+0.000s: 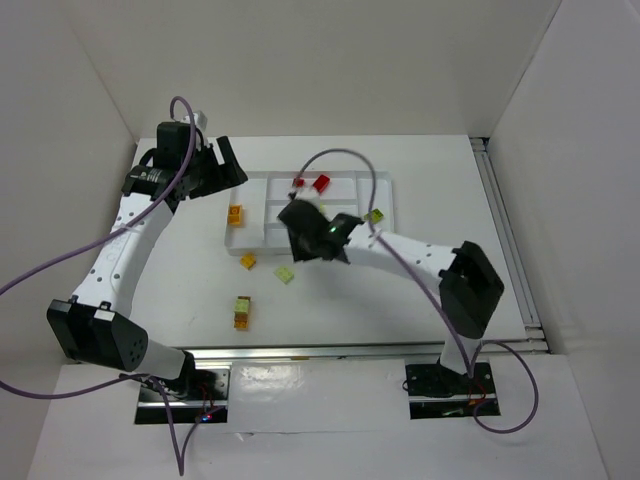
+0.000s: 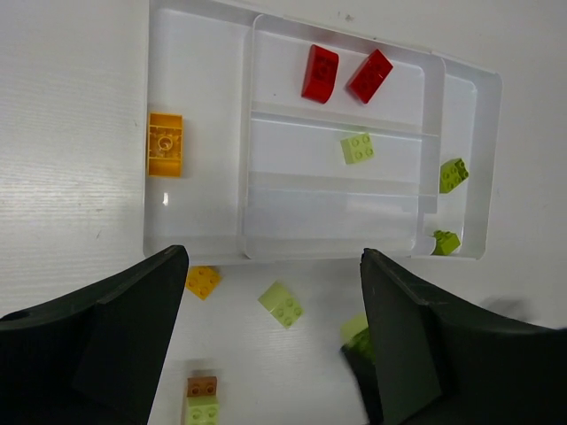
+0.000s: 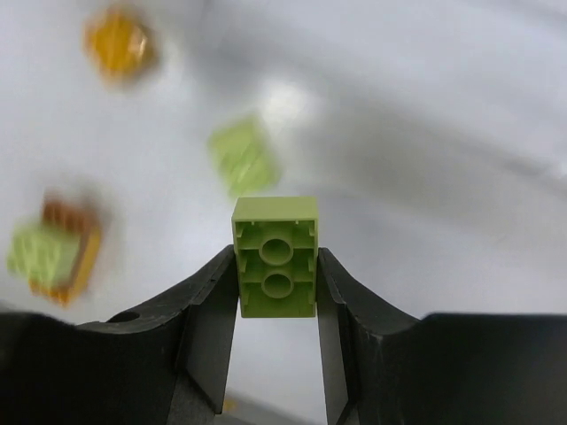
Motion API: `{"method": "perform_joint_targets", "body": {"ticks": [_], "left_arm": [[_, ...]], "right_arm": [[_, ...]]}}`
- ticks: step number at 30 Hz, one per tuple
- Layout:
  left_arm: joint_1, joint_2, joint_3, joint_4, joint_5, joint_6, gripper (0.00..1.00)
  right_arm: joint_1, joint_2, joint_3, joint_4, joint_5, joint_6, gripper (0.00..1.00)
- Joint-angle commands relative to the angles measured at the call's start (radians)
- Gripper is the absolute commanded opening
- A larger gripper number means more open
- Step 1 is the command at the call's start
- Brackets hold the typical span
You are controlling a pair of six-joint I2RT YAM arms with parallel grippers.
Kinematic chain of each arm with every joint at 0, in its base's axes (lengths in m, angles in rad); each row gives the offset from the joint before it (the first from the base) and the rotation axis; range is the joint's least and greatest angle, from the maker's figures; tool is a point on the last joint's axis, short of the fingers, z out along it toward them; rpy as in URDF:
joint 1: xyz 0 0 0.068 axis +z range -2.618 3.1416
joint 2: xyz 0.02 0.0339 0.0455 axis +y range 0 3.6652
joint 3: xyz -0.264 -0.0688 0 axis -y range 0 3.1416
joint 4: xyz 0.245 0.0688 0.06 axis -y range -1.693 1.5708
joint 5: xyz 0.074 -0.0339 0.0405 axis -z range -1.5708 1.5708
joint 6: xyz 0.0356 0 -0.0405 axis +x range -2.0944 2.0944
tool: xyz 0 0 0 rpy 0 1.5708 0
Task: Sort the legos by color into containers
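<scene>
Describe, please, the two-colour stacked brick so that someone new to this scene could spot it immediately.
Start at the white tray mid-table, then look at the tabletop on its near side, toward the arm bases, where loose bricks lie. The stacked brick is closest to the bases, and the only one there joining orange to light green.

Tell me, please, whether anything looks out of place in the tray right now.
Greens are split: a light green brick lies in the middle slot, while two darker green bricks lie in the narrow right section of the tray. Odd, unless the shades count separately.
</scene>
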State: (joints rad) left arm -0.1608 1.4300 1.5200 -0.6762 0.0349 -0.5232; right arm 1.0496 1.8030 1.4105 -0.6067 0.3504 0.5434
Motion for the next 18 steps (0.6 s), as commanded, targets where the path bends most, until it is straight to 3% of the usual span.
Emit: {"method": "perform_joint_targets", "body": {"ticks": [1, 8, 12, 18], "left_arm": [[0.004, -0.002, -0.009, 0.027, 0.007, 0.019, 0.89], [0.004, -0.011, -0.041, 0.027, 0.017, 0.009, 0.89], [0.004, -0.020, -0.050, 0.036, 0.017, 0.009, 0.89], [0.004, -0.020, -0.061, 0.047, 0.045, 0.009, 0.89]], "right_arm": [[-0.172, -0.082, 0.017, 0.142, -0.042, -0.109, 0.32], [-0.367, 0.146, 0.266, 0.179, -0.129, -0.165, 0.32], [-0.401, 0.272, 0.360, 0.188, -0.140, -0.165, 0.32], [-0.430, 0.322, 0.401, 0.197, -0.140, -0.155, 0.32]]}}
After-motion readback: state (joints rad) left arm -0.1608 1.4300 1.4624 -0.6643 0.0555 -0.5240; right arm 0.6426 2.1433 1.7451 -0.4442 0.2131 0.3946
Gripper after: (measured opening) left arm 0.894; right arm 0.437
